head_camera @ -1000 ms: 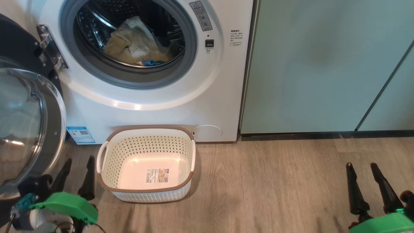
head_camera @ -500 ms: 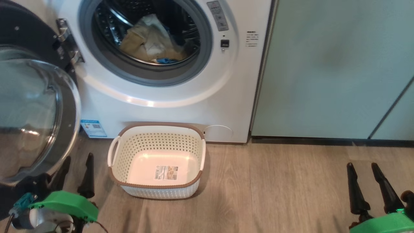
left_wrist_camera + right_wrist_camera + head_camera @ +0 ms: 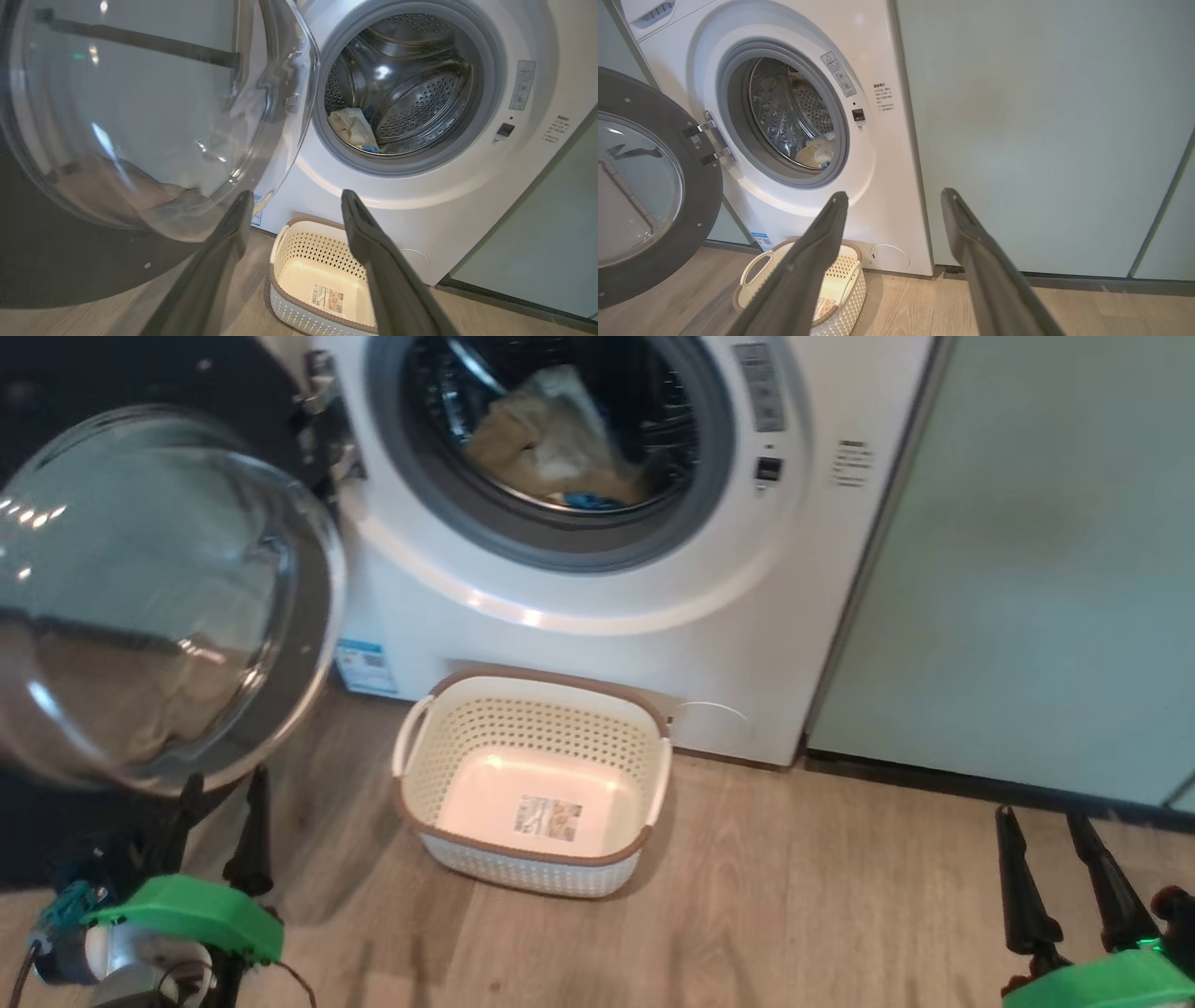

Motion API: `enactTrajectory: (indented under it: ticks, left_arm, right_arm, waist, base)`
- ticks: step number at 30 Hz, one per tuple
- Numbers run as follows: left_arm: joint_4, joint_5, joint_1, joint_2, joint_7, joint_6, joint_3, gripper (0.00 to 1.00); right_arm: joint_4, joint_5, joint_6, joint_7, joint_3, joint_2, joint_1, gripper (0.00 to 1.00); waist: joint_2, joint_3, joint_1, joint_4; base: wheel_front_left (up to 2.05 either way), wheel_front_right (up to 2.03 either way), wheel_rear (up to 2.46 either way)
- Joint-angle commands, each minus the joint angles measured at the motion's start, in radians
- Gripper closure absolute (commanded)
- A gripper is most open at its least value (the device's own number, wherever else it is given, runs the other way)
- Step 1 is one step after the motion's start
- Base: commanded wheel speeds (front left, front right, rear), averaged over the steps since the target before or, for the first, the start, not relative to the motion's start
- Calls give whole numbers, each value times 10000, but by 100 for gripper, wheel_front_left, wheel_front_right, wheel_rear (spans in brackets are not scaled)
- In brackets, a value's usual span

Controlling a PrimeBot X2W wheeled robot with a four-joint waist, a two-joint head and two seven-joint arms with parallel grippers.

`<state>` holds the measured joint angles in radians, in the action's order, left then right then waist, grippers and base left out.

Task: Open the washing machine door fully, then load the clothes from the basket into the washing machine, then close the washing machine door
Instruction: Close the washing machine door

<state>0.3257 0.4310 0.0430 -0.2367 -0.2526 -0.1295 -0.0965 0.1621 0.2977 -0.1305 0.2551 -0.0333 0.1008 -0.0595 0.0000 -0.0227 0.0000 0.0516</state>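
Observation:
The washing machine (image 3: 597,653) stands with its door (image 3: 168,588) swung open to the left, the glass bowl facing me. Pale yellow clothes (image 3: 551,448) lie inside the steel drum, also seen as clothes (image 3: 352,128) in the left wrist view. The basket (image 3: 537,739) sits on the floor before the machine, holding nothing but its label sticker. My left gripper (image 3: 224,784) is open, low at the left, just under the door's lower edge. My right gripper (image 3: 1039,819) is open at the lower right, far from the basket. The left gripper (image 3: 296,196) and right gripper (image 3: 894,195) hold nothing.
Flat pale teal cabinet panels (image 3: 1027,569) stand right of the machine with a dark plinth below. Wood-look floor (image 3: 794,915) spreads between the basket and my right gripper. The open door (image 3: 644,196) juts out over the floor at the left.
The head camera has turned left, so machine, basket and door sit further right in the picture and the door looms larger. Both grippers stay open in the same corners.

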Motion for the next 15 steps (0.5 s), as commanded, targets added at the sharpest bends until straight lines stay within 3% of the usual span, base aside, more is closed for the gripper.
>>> enactTrajectory:
  ticks: [1, 15]
  left_arm:
    - [-304, -65, 533, -193, -91, -11, -466, 0]
    - [-306, -111, 695, -4, -92, -12, -585, 0]
  right_arm:
    - [-329, 1, -2, 67, -154, 110, 241, 0]
    - [-362, 1, -2, 67, -131, 99, 384, 0]
  waist:
    - [0, 34, 0, 508]
    - [0, 225, 0, 2481]
  base:
    - [0, 0, 0]
    - [0, 0, 0]
